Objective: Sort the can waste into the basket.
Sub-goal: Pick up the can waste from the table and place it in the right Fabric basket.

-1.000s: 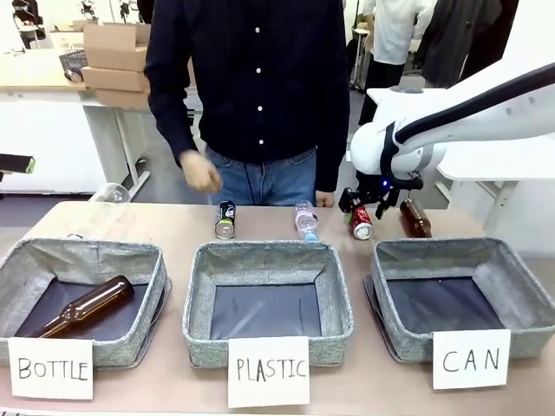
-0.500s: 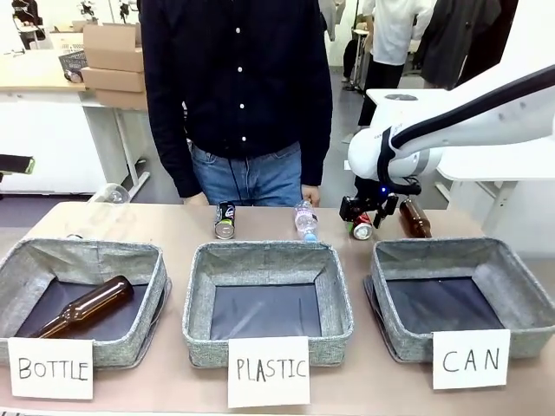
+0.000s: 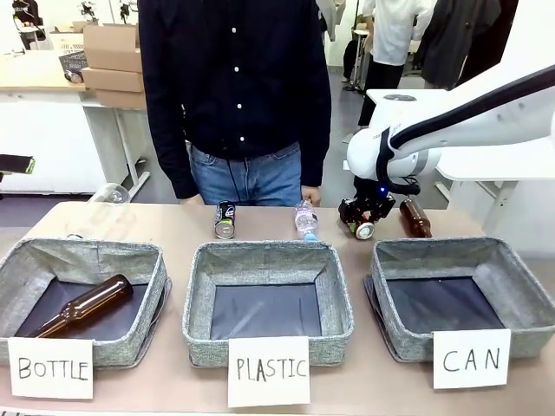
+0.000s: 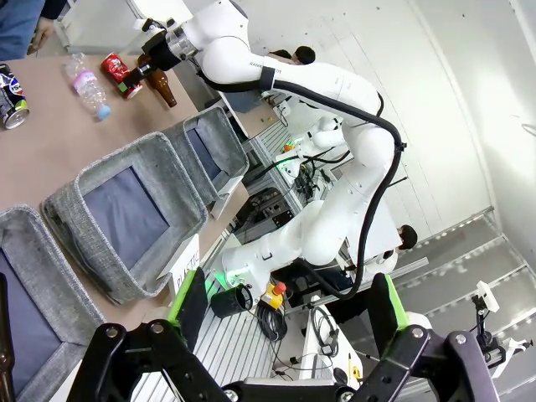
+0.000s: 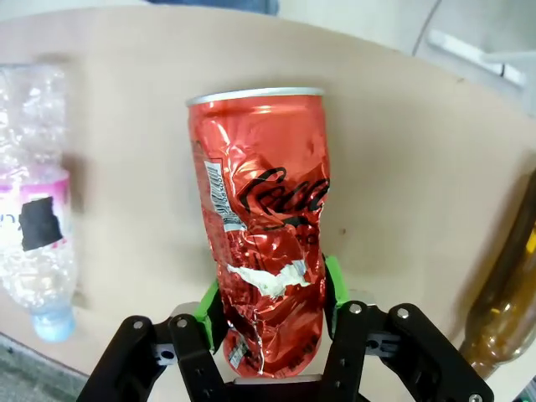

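A dented red can lies on its side at the far edge of the table, and my right gripper is shut on its lower end, with the green pads pressed to both sides. In the front view that gripper holds the red can just behind the grey basket carded "CAN". A black-and-blue can lies on its side behind the middle basket, apart from both grippers. My left gripper is open and holds nothing, high off to the side. From there I see the red can and the black-and-blue can.
A crushed clear plastic bottle lies left of the red can and a brown glass bottle right of it. The "PLASTIC" basket sits in the middle. The "BOTTLE" basket holds a brown bottle. A person stands at the far edge.
My right gripper has gone from open around the red can to shut on it. The person's hand has drawn back from over the table.
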You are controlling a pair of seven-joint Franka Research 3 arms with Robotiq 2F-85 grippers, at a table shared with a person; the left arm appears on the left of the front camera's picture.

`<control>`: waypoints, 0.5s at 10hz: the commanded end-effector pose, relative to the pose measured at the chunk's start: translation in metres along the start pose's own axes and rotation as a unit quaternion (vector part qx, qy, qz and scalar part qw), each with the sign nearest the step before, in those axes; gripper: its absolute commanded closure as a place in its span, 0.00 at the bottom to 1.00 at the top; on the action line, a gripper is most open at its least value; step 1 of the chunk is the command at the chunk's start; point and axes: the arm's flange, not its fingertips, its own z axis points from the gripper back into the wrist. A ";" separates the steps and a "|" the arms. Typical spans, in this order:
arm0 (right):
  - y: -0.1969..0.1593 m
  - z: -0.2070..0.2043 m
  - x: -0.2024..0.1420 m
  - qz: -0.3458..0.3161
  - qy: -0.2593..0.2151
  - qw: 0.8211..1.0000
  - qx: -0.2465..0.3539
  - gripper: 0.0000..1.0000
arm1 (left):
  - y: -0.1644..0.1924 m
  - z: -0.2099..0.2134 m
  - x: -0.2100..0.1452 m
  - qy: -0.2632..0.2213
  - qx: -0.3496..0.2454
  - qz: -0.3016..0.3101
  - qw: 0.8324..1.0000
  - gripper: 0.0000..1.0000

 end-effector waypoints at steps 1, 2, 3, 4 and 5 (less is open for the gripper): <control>0.000 0.001 0.005 -0.003 0.002 1.000 -0.005 0.94 | -0.003 -0.001 0.003 -0.007 -0.010 -0.011 1.000 0.00; 0.000 0.002 0.005 -0.004 0.002 1.000 -0.008 0.94 | -0.003 -0.001 0.003 -0.007 -0.010 -0.011 1.000 0.00; 0.000 0.005 0.003 -0.005 -0.001 1.000 -0.008 0.94 | -0.003 -0.001 0.003 -0.007 -0.010 -0.011 1.000 0.00; 0.001 0.019 -0.004 0.003 -0.003 1.000 0.004 0.94 | -0.003 -0.001 0.003 -0.007 -0.010 -0.011 1.000 0.00; 0.001 0.053 -0.023 0.029 -0.013 0.999 0.029 0.94 | -0.003 -0.001 0.003 -0.007 -0.010 -0.011 1.000 0.00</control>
